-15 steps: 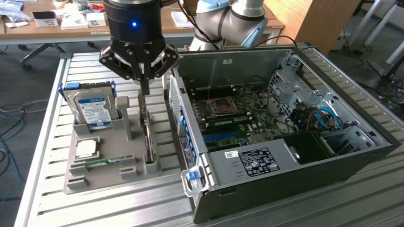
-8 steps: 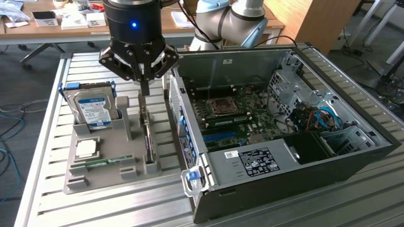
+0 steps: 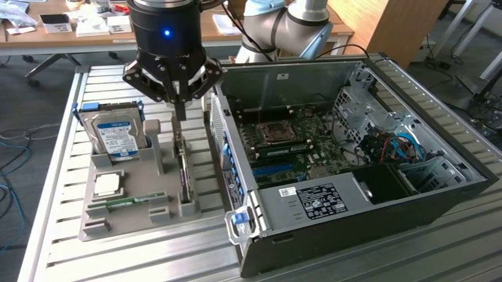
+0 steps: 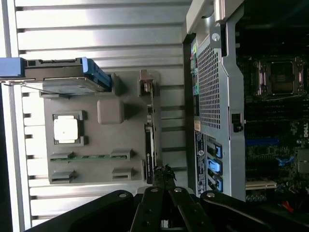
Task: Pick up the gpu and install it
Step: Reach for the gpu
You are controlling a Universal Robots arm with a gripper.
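Gripper (image 3: 180, 119) (image 4: 164, 176) is closed, jaws drawn to a narrow point, and sits empty just above the top edge of the gpu (image 3: 183, 170) (image 4: 149, 140) at one end of the card. The gpu stands on edge in a slot of the gray holder tray (image 3: 149, 208) (image 4: 120, 140), on the side of the tray nearest the PC case (image 3: 462, 194) (image 4: 212, 87), still seated in the slot.

On the same tray:
- a hard drive (image 3: 116, 138) (image 4: 63, 77) with a blue-white label, upright at the far end
- a CPU (image 3: 107, 185) (image 4: 65, 129) lying flat
- a green memory stick (image 3: 117, 202) (image 4: 91, 156) just beside the CPU

The tray sits on a slatted metal table (image 3: 117, 258) (image 4: 96, 38). The case lies open just beside the tray, on the exterior view's right. Inside are the motherboard (image 3: 302, 147) (image 4: 270, 125), its CPU socket (image 3: 276, 132) (image 4: 280, 77) and the power supply (image 3: 314, 200).
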